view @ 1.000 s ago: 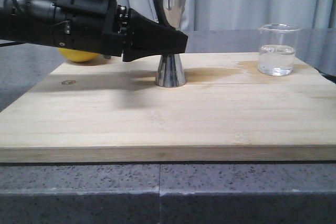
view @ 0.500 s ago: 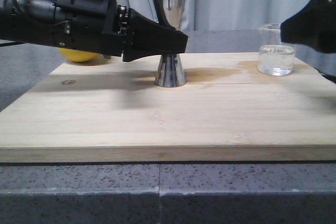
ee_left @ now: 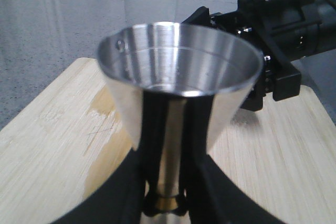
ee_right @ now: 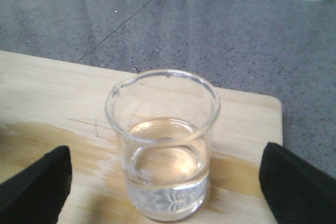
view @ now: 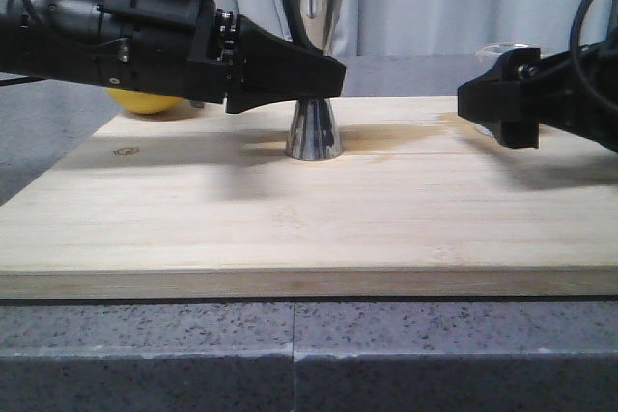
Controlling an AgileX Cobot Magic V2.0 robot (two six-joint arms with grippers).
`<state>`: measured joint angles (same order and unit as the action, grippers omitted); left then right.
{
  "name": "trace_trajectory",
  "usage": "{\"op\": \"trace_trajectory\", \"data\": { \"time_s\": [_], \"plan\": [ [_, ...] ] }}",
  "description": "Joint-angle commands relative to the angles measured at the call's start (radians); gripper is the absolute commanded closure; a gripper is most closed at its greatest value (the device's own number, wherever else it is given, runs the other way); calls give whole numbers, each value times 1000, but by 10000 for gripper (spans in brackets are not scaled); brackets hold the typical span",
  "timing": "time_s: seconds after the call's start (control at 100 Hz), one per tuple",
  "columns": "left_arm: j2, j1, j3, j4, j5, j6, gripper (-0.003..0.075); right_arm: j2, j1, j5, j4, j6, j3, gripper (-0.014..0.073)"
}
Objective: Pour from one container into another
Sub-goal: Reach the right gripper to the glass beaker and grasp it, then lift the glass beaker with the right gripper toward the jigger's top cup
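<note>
A shiny silver steel jigger (view: 313, 65) with a thin gold band at its waist stands on a pale, blond-grained wooden board (view: 309, 229). The clear glass beaker (ee_right: 164, 142) holds colourless liquid. Both arms are matte black; a yellow object (view: 145, 100) shows behind; the countertop (view: 309, 354) is speckled grey.

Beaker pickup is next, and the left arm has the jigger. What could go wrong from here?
The right gripper is wide open, with the beaker between its fingers; the glass holds liquid, so an off-centre close could tip it or slop some onto the wooden board. The left gripper is clamped on the jigger at its narrow waist, so a bump from the pouring arm could twist it. The jigger's mouth is narrow, so a fast pour may miss.
</note>
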<state>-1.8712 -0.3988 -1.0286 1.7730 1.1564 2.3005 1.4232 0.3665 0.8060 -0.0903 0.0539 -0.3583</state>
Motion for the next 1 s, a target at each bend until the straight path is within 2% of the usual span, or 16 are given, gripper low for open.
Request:
{"op": "trace_trajectory", "data": {
  "time_s": [0.0,0.18,0.62,0.72,0.91,0.99],
  "plan": [
    [42,-9,-27,78,104,-10,596,14,2,148,12,-3,-22,-63],
    [42,-9,-27,78,104,-10,596,74,2,239,12,-23,-25,-63],
    [42,-9,-27,78,104,-10,596,129,0,255,12,-23,-53,-59],
    [42,-9,-27,78,104,-10,596,129,0,255,12,-23,-53,4],
    [42,-9,-27,78,104,-10,596,129,0,255,12,-23,-53,220],
    [42,-9,-27,78,104,-10,596,129,0,255,12,-23,-53,265]
  ]
}}
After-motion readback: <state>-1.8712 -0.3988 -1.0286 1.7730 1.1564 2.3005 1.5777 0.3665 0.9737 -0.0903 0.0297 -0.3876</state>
